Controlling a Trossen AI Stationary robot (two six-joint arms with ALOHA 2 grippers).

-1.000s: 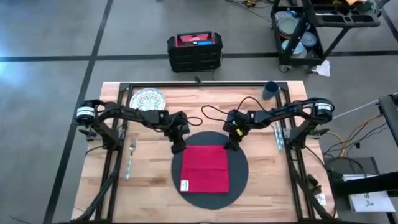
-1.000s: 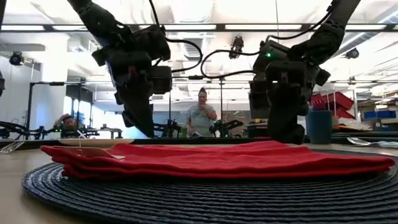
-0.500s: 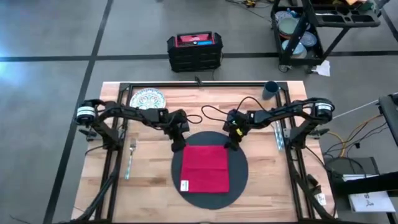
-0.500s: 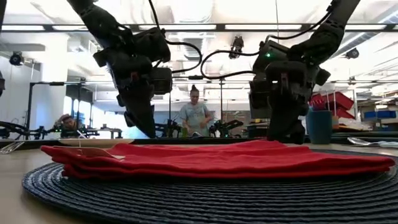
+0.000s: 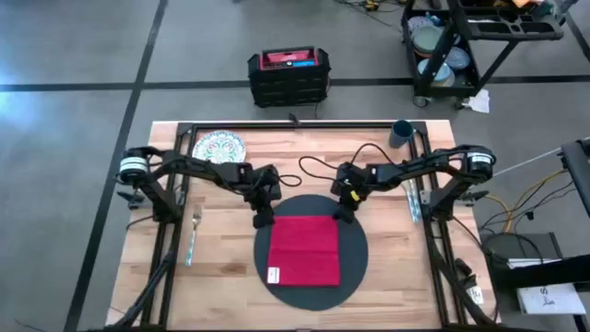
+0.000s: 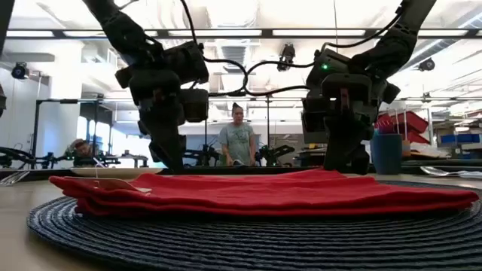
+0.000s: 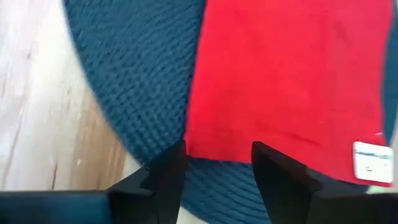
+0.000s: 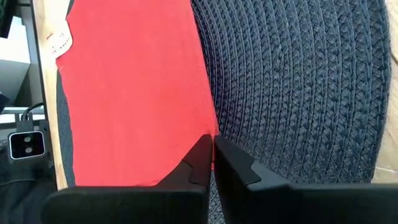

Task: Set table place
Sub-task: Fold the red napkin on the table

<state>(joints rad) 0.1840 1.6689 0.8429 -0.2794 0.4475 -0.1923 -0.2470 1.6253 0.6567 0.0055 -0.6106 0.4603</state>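
A red napkin (image 5: 303, 249) lies folded flat on the round dark mat (image 5: 357, 254) in the middle of the table (image 5: 230, 277). My left gripper (image 7: 214, 162) stands open over the napkin's far left corner; whether it touches the cloth, I cannot tell. At the napkin's far right corner my right gripper (image 8: 211, 152) is shut. A patterned plate (image 5: 218, 146) sits at the far left, a fork (image 5: 194, 232) lies left of the mat, and a dark blue cup (image 5: 402, 133) stands at the far right. My right gripper pinches the napkin's far right corner (image 8: 208, 132) between its two fingers, right at the cloth's edge. The fingers (image 6: 343, 159) come from above, pointing down. The napkin (image 6: 263, 192) lies flat on the mat and is slack.
More cutlery (image 5: 412, 201) lies by the right rail. A white tag (image 5: 274, 274) sticks out at the napkin's near left corner. Black rails (image 5: 168, 249) run along both sides of the table. A person (image 6: 239, 143) stands in the room beyond the far edge.
My left gripper has shifted slightly toward the table's left edge and tipped more upright above the napkin's far left corner. The napkin and my right gripper have stayed where they were.
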